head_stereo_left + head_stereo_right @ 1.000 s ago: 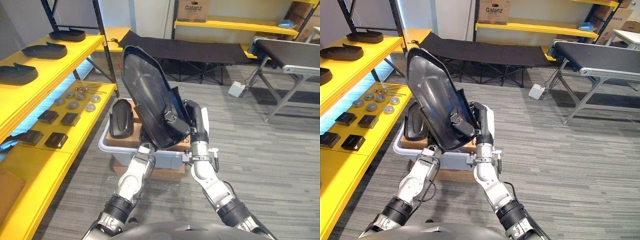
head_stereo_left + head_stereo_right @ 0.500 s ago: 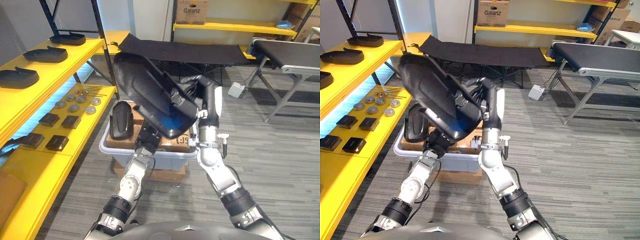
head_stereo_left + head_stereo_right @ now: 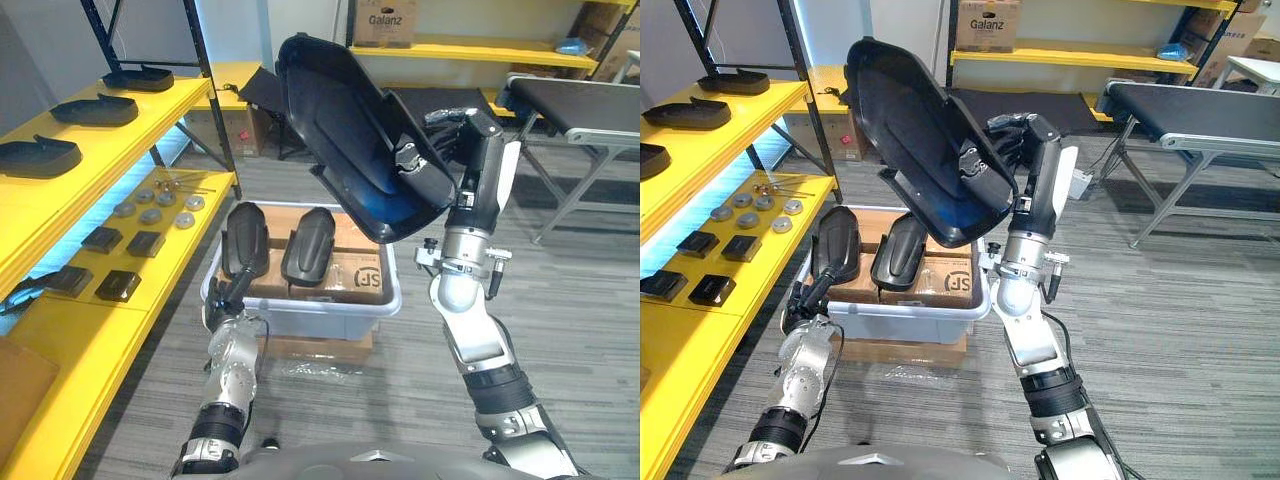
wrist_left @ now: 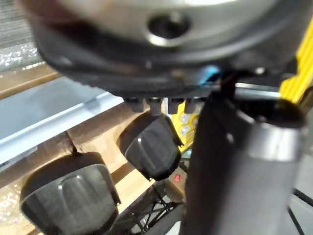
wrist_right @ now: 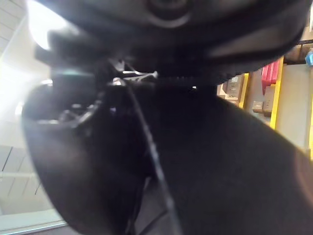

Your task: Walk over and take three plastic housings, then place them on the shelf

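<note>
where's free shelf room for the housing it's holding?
Widest bare patch: the lower yellow tier, between the black blocks and the brown board. Its far end holds discs. The upper tier is crowded: three housings in a row, narrow gaps. The large housing is up in the right hand.

Six housings [image 3: 350, 130], one bin [image 3: 300, 318]

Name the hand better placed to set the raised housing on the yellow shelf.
Right, probably: the right hand grips the raised housing, while the left hand sits low at the rim of the grey bin, away from it.
</note>
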{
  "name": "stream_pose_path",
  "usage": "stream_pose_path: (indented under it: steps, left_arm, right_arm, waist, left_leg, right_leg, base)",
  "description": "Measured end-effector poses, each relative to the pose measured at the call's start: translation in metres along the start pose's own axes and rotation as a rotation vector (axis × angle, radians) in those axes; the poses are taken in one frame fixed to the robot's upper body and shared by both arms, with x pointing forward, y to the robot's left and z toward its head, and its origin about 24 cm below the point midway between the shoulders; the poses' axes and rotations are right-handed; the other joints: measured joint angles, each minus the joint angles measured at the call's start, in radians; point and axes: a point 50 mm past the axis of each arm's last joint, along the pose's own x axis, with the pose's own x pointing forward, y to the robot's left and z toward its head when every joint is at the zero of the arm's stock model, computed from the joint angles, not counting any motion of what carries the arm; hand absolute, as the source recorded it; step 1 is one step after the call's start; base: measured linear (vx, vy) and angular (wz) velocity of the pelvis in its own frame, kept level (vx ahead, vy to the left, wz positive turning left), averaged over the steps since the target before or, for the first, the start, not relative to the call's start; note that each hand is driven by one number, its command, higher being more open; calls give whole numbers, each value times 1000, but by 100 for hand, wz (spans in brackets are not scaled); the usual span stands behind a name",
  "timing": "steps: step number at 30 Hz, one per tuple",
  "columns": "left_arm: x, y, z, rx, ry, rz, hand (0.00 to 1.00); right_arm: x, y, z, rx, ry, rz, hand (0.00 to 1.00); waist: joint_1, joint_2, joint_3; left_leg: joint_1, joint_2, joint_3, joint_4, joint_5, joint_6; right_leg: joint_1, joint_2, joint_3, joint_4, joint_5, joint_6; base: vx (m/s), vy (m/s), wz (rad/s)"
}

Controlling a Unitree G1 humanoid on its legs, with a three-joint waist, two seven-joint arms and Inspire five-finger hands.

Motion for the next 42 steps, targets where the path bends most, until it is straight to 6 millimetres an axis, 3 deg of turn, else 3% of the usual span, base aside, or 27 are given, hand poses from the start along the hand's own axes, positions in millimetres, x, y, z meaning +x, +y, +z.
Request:
stream_pose_path:
  steps: [9, 15, 23, 28, 33, 42]
  left_arm:
    - [-15, -18, 15, -234, -60, -402, 100]
    - [-24, -30, 18, -266, -61, -623, 100]
    - [-31, -37, 3, -93, 53, -744, 100]
    - [-38, -43, -11, 97, 146, -837, 100]
    - [-42, -44, -19, 163, 203, -876, 100]
    - [-41, -42, -20, 168, 232, -901, 100]
  right_arm:
    - [-22, -3, -40, -110, 164, 60, 0]
    - [-27, 2, -46, -148, 177, 98, 0]
    - [-26, 9, -45, -158, 157, 170, 0]
    - [-14, 27, -33, -129, 87, 252, 0]
    - [-9, 35, -28, -116, 59, 302, 0]
    - [-29, 55, -33, -109, 85, 527, 0]
  waist:
    - [1, 20, -1]
    - [8, 28, -1]
    - [28, 28, -1]
    - [30, 27, -1]
    - [35, 25, -2]
    - [39, 15, -4]
  left_leg:
    - [-10, -1, -17, 0, 1, 0]
    - [-18, -1, -25, 1, 3, 0]
    - [-19, -1, -28, 0, 3, 0]
    - [-21, 0, -32, 1, 4, 1]
    - [-30, 1, -38, 3, 4, 1]
    - [-35, 3, -40, 3, 10, 1]
  right_leg:
    - [0, -1, -15, 0, -2, -2]
    - [-1, 0, -26, -1, -1, -1]
    - [-1, 0, -29, -1, -1, -2]
    - [1, 0, -32, -4, 0, -1]
    - [4, 4, -36, -17, 6, 3]
    - [11, 11, -37, -33, 14, 0]
  base:
    - [-6, 4, 4]
    - [-7, 3, 5]
    - [0, 0, 0]
    - [-1, 1, 1]
    - [1, 1, 2]
    - [2, 0, 0]
